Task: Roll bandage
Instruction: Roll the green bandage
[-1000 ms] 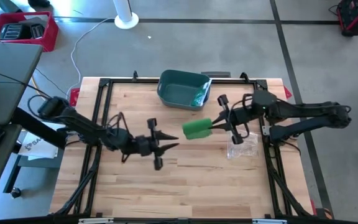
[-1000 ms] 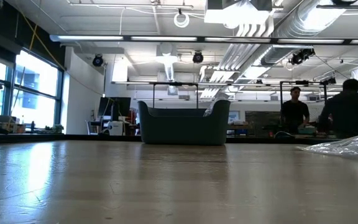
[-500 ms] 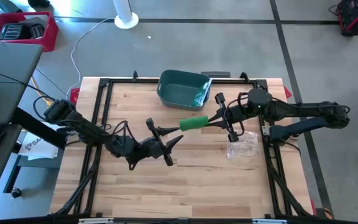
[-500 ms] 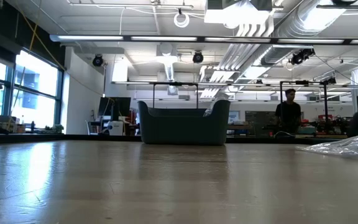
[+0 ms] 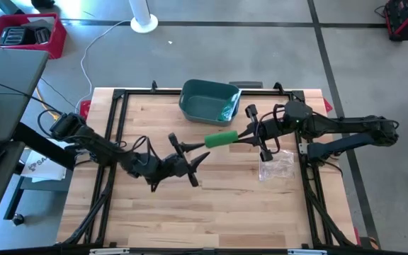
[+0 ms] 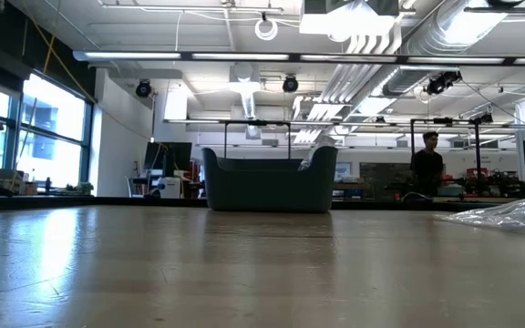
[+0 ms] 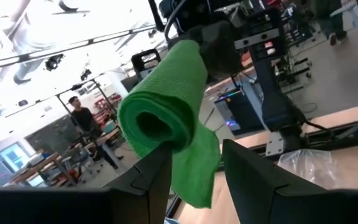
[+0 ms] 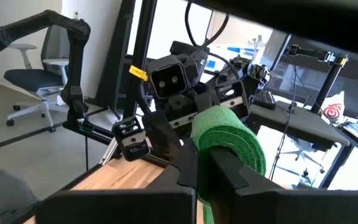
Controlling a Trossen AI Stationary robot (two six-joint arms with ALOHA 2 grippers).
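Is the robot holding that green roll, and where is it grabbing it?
Yes. The right tool is shut on one end of the green bandage roll, holding it up off the table. The left tool is open at the other end.

1. Bandage (image 7: pixel 166 118): in the left wrist view its loose tail is cut off by the picture's lower edge.
2. Bandage, right wrist view: the lower part is hidden behind the right gripper (image 8: pixel 204 168).
3. Low view: neither arm nor the bandage appears.
4. Plastic bag (image 6: pixel 509 213): cut off by the low view's right edge.
5. Bin (image 5: pixel 208 100): contents too small to tell.
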